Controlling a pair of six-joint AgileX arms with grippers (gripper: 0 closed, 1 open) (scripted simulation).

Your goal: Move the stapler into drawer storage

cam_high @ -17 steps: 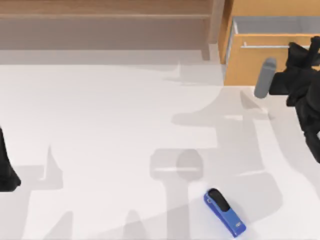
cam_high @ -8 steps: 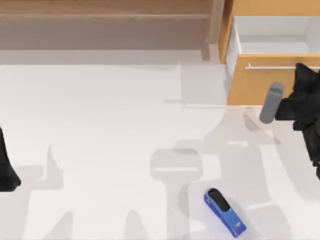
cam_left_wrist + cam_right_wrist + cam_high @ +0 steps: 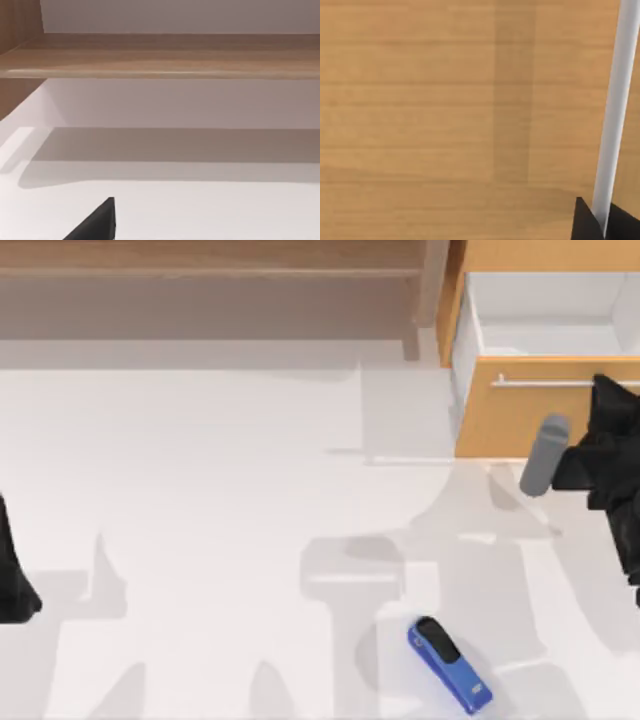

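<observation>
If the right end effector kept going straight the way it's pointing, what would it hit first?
Most likely the drawer front: the right end effector faces that wood panel, its fingers straddling the silver handle. The depth left is unclear.

The drawer (image 3: pixel 545 360) stands pulled out at the table's (image 3: pixel 220 500) far right, to the right of the open shelf unit (image 3: pixel 210 280) that runs along the far edge. The right gripper (image 3: pixel 600 390) is at the drawer's front, at the bar handle (image 3: pixel 540 383), its fingertips (image 3: pixel 587 222) on either side of the bar. The stapler (image 3: pixel 449 664) lies flat on the table near the front edge, right of centre, well apart from the drawer. The left arm (image 3: pixel 15 575) sits at the table's left edge.
</observation>
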